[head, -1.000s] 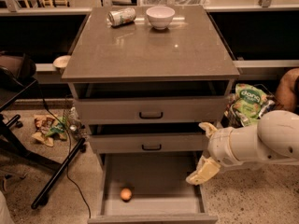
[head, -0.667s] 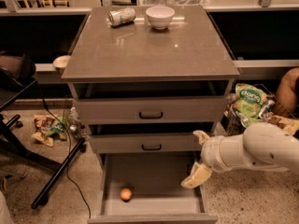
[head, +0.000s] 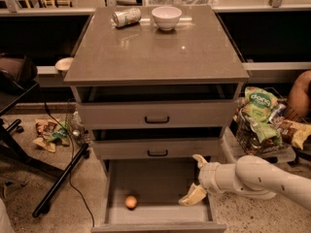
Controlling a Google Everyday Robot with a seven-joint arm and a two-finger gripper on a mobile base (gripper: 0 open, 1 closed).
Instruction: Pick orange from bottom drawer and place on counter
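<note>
Down low, left part of bottom drawer: orange sits on drawer floor, near front. Looks small, round, light, with firm skin. Could roll if bumped. Best to pinch it across its middle, from above. Right of it: tool hangs over drawer's right side, fingers spread wide, holding nothing, apart from orange. Orange not yet on desk.

Small round orange resting on the floor of the bottom drawer, toward its front left; drawer pulled fully open, plain grey inside; glossy grey-brown counter flat, well above that drawer; gripper over the drawer's right side, fingers spread, apart from the orange.
</note>
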